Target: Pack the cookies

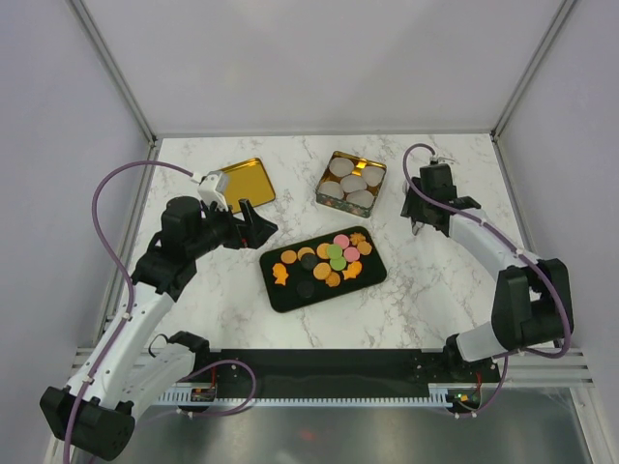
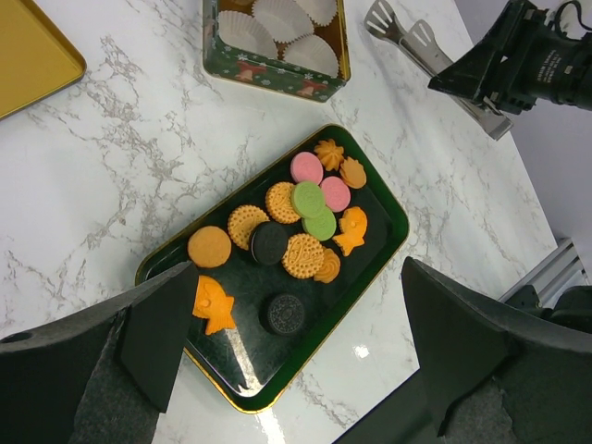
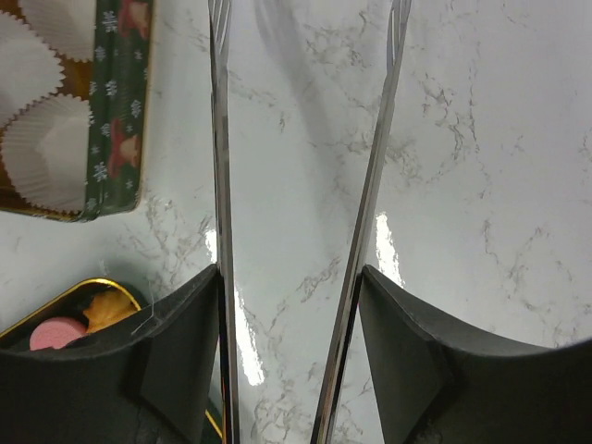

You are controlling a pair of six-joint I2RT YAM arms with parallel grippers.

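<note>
We find the cookies (image 1: pixel 327 261) lying loose on a dark, gold-edged tray (image 1: pixel 290 300) at the middle of the table (image 1: pixel 426 290). They are orange, pink, green and dark rounds, with a few orange fish shapes. Most are bunched, some overlapping, toward the tray's right end. One orange fish and one dark round lie apart nearer its left end.

Beyond the tray stands a green tin (image 1: pixel 324 193), lidless, with white paper liners (image 2: pixel 277 23) inside. No cookie shows in the liners we can see. A gold lid (image 1: pixel 242 184) lies flat to the left of the tin, well apart from it.

The left tool (image 1: pixel 261 220) hangs just left of the tray with its jaws spread wide and nothing between them.

The right tool (image 3: pixel 291 273) sits to the right of the tin, above bare table. It has closed part-way on a pair of metal tongs (image 3: pixel 220 139), one tong arm against each finger. The tong tips carry nothing.
</note>
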